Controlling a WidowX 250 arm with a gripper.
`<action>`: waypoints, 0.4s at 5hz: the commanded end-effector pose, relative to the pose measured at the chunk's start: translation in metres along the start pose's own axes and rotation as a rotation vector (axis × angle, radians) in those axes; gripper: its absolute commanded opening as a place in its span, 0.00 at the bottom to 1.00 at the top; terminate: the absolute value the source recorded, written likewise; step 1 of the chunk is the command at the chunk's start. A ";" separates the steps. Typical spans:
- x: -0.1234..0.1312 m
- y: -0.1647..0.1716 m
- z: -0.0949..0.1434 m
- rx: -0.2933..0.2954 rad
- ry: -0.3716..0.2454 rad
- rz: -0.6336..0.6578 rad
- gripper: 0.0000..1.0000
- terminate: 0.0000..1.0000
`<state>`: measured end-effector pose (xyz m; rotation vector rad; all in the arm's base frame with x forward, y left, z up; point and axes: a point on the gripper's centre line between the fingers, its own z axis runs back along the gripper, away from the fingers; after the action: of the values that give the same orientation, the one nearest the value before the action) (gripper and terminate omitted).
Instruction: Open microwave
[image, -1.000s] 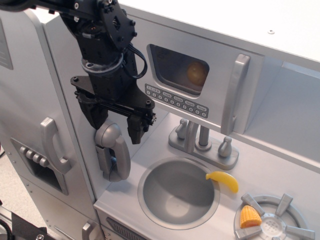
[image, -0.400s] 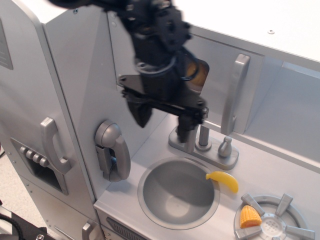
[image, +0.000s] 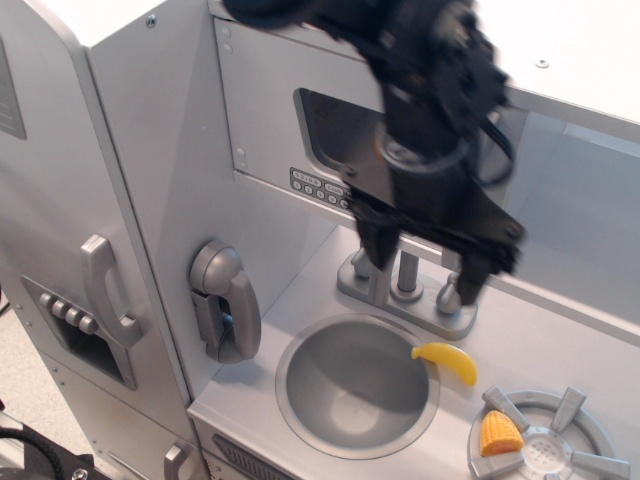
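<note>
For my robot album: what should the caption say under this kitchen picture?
Black robot pincer, open, hangs before the toy microwave, above the faucet.

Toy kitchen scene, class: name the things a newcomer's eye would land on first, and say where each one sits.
The black gripper dominates, blurred, jaws spread, hanging in front of the microwave door's right side and above the faucet. Next come the two yellow toys: a banana on the sink rim's right edge, and a corn piece on the burner at bottom right.
</note>
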<state>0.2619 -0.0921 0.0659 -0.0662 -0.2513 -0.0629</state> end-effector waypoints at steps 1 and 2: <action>0.019 -0.028 0.001 0.015 -0.151 -0.058 1.00 0.00; 0.033 -0.022 0.009 0.031 -0.216 -0.016 1.00 0.00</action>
<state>0.2834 -0.1134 0.0695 -0.0226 -0.4230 -0.0739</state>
